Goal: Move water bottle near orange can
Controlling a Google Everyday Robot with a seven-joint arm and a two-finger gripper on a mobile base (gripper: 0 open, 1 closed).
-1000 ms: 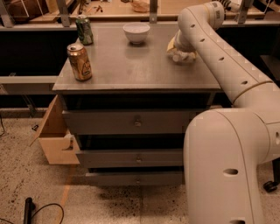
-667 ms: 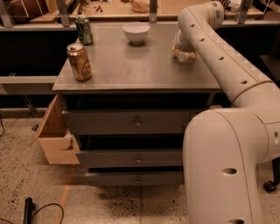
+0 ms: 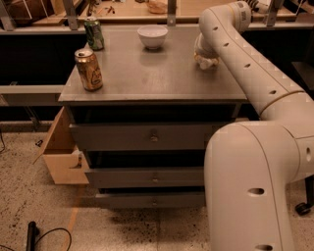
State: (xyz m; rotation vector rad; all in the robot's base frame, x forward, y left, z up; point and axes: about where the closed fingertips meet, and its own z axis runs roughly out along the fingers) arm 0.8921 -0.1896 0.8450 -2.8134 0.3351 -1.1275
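Grey flat-topped cabinet [image 3: 162,81] with three drawer fronts, set on a speckled floor [image 3: 147,230]; a tan workbench [image 3: 127,10] is seen behind it.

- Far left, low: open cardboard box [image 3: 59,157], standing on the floor at the cabinet's side.
- Left front of the top: orange can [image 3: 89,69], gold-toned metal with a silver top, upright, close to the left edge.
- Left rear: green metal can [image 3: 94,33], upright, behind the orange can and apart from it.
- Centre rear: small round white bowl [image 3: 152,36].
- Right rear: gripper [image 3: 203,53], down at the surface at the end of the white jointed arm [image 3: 255,78] and largely masked by the wrist. It is closed on a pale lump, judged to be the water bottle [image 3: 207,62] of clear plastic, well apart from the orange can, across the top.

Risks, as judged:
- A light, round bottle may slip or roll if it is held off-centre.
- The bowl may be clipped if the carry leftward is kept low and far back.
- The orange can, standing by the edge, may be tipped or pushed off if the bottle is set down against it.
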